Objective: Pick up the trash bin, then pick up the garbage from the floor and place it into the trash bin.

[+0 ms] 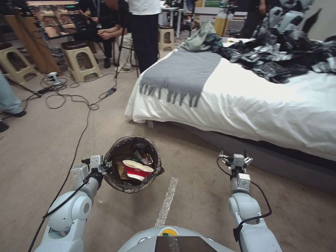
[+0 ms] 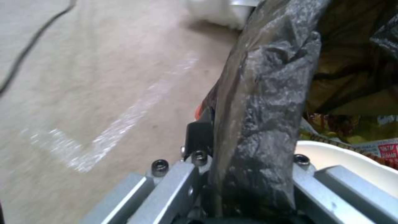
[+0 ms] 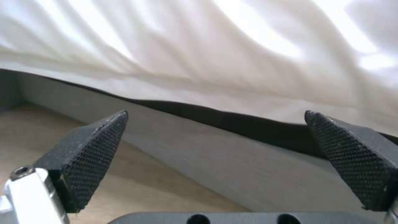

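The trash bin [image 1: 123, 187], round with a dark bag liner, hangs above the floor at the lower left, tilted so its mouth faces me. My left gripper [image 1: 106, 167] is shut on its rim; the left wrist view shows the lined rim [image 2: 257, 130] clamped between the fingers. Inside lies garbage: a red-and-white paper cup [image 1: 137, 170], a tan paper bag [image 1: 121, 170] and yellow-brown wrappers [image 2: 352, 124]. My right gripper [image 1: 235, 155] is held out beside the bed, open with nothing between its fingers [image 3: 95, 149].
A bed [image 1: 245, 101] with a white sheet, a grey fringed throw [image 1: 180, 75] and a heap of black-and-silver plastic bags [image 1: 280, 52] fills the right. Cables [image 1: 70, 98] trail over the floor on the left. Stools [image 1: 80, 57] and people stand at the back.
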`<state>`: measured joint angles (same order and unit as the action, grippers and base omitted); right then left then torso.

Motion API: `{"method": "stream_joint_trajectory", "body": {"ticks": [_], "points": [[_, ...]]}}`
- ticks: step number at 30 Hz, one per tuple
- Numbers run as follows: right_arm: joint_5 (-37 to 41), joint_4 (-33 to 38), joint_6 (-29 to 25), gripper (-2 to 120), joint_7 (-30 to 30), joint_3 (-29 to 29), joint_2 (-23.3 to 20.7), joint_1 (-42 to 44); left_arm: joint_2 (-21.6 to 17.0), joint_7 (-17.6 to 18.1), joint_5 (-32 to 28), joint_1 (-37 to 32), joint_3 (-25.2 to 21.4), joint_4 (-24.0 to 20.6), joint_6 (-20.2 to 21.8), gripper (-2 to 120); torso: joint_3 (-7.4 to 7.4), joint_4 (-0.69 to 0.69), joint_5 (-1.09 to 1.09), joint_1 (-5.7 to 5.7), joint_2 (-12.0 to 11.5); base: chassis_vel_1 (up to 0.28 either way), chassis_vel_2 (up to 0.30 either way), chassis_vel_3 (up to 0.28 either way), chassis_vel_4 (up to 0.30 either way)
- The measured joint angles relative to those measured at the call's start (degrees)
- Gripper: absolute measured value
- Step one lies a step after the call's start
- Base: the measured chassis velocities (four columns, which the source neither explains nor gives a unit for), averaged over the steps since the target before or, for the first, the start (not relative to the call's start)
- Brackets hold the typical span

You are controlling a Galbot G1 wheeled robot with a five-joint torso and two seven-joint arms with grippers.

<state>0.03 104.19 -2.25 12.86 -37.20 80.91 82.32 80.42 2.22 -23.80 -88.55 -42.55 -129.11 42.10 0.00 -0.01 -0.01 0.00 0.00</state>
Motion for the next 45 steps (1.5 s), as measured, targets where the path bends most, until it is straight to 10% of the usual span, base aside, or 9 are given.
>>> {"method": "stream_joint_trajectory", "body": {"ticks": [45], "points": [[-0.6, 0.1, 1.2, 100, 0.1, 2.1, 0.4, -0.4, -3.7, 2.6, -5.4, 0.5, 0.2, 0.1, 0.0, 0, 0.0, -0.01, 0.0, 0.0, 0.0, 0.106, 0.106, 0.105, 0.108]]}}
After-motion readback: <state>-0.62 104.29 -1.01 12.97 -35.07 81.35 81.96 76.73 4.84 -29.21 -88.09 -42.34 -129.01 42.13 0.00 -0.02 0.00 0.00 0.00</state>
